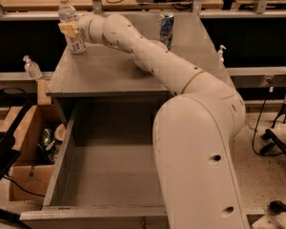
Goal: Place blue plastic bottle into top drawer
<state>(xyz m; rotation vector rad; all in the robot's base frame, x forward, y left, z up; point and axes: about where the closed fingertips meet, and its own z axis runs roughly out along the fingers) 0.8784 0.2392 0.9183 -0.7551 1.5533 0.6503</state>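
- Camera view: blue plastic bottle (70, 26) stands upright on the far-left corner of the cabinet top (105, 75), well apart from the top drawer (62, 159), which is pulled open below.
- Gripper (68, 29) is at the bottle's middle, arm reaching across the top; cannot tell whether it has hold or is only set around it.
- Step, as I judge it: the grasp. Bottle base looks to be on the surface, not lifted.
- Next move calls for a firm hold, a lift straight up, then a swing forward and down into the drawer, staying clear of the can (167, 28).
- Hidden: the arm covers the drawer's right side and part of the cabinet top; gripper's far side is behind the bottle.
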